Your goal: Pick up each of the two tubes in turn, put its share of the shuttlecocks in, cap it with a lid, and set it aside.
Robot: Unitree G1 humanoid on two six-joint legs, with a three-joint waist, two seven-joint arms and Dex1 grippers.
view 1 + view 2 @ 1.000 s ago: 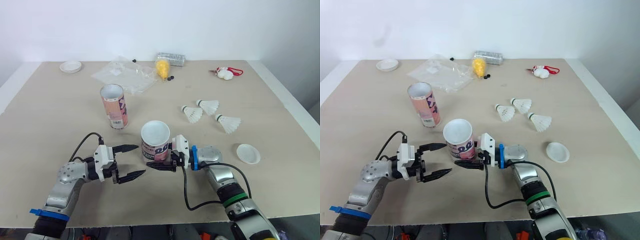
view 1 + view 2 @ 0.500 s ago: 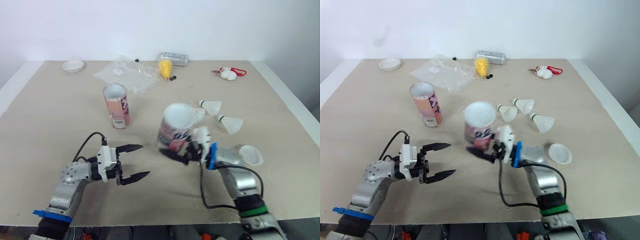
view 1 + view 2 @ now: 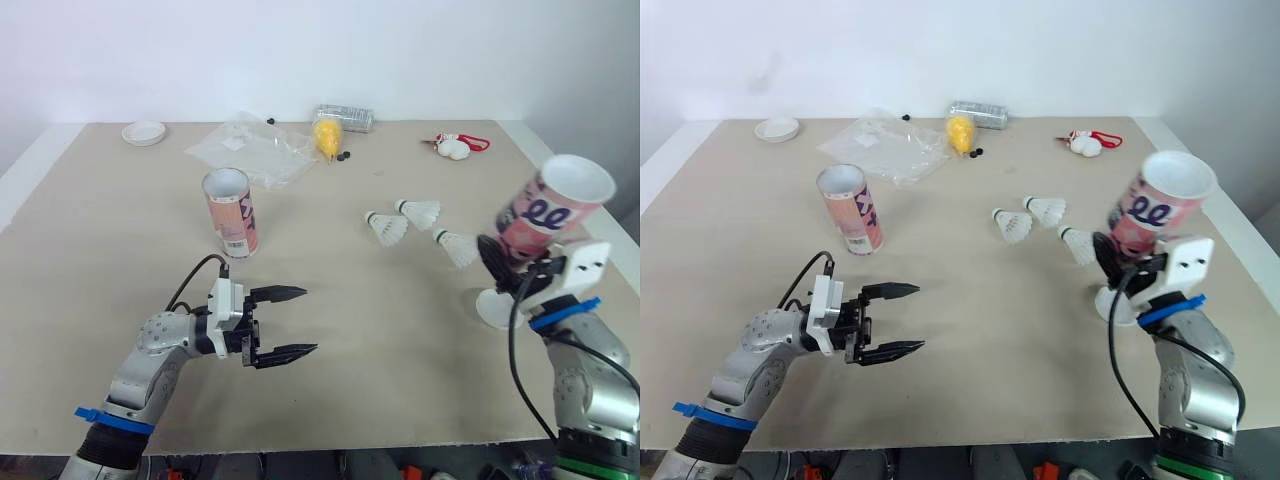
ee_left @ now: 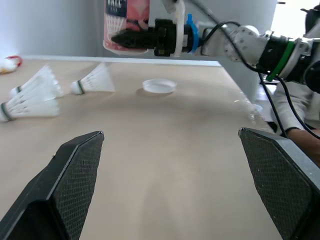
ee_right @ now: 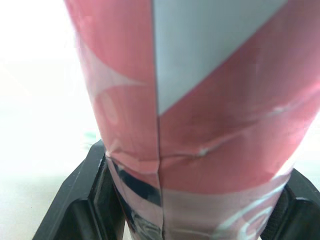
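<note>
Right gripper [image 3: 508,272] clamps the tube [image 3: 548,208] near its base; thin light card, I think, easily dented; left gripper [image 3: 298,322] spread, empty.

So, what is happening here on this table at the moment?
A robot is in the middle of a packing job. Its right gripper holds one pink tube, tilted, in the air over the right side of the table, near a white lid. The left gripper is open and empty, low over the table. The other tube stands upright further back, and three shuttlecocks lie loose between the two. Only the held tube is capped.
</note>
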